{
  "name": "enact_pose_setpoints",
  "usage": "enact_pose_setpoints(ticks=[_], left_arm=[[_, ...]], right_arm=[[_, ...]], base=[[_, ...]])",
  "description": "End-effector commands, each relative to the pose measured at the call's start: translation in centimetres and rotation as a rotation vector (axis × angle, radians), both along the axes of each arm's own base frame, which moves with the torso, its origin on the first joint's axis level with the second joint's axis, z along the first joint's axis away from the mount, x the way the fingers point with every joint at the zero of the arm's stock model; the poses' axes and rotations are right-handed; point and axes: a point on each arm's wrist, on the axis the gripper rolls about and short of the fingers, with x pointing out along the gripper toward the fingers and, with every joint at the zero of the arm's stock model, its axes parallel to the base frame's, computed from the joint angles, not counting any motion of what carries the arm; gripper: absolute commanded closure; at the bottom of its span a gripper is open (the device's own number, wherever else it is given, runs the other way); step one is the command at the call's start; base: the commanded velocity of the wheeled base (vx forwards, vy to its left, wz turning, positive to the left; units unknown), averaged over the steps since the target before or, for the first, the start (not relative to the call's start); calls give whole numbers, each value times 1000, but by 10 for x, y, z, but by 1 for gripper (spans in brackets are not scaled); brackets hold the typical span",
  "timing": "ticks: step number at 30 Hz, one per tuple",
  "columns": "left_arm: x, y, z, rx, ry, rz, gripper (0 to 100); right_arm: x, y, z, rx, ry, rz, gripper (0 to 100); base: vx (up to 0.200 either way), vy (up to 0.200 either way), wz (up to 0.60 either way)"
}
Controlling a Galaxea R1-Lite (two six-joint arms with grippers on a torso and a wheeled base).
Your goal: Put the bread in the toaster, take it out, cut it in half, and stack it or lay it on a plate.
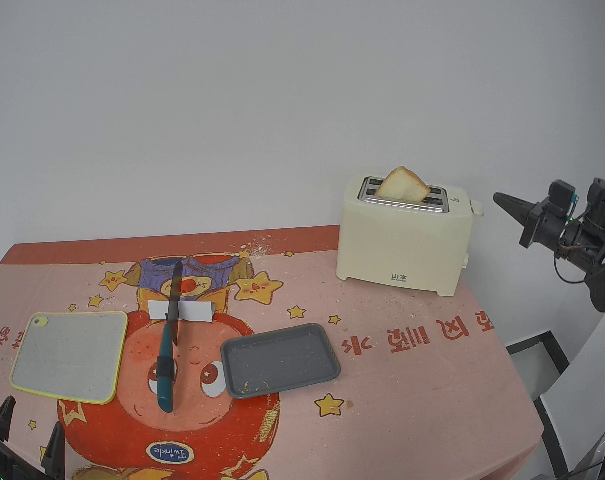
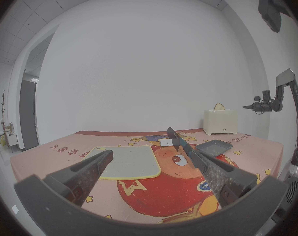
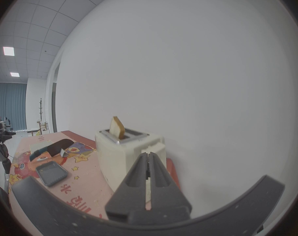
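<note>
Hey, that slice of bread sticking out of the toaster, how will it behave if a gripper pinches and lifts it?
The bread is probably light and soft, so a hard pinch may crush or tear it. It leans tilted in the toaster slot, so it might drag on the slot edge. Crumbs on the tablecloth suggest it sheds easily.

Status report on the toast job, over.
Left gripper open, empty, at near edge of table. Right gripper shut, empty, beside toaster. Bread tilted in toaster slot. No obstruction between.
</note>
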Motion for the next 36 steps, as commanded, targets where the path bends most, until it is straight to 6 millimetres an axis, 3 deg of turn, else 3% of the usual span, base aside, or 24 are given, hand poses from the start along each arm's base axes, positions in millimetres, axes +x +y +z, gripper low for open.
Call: enact_pose_setpoints(ticks=[1,6,7,14,26,36], left_arm=[[1,0,-5,0,18,0,0],[1,0,-5,0,18,0,0],[1,0,-5,0,18,0,0],[1,0,-5,0,18,0,0],[1,0,-5,0,18,0,0],[1,0,-5,0,18,0,0]], right_arm=[[9,31,32,-1,-41,135,100],[26,44,36,-5,16,170,100],[30,45,36,-9,30,170,0],[52,46,34,-36,41,172,0],[76,57,-8,-95,138,199,0],[95,75,-15,-100,122,234,0]], base=[[0,0,0],[0,0,0],[0,0,0],[0,0,0],[0,0,0],[0,0,0]])
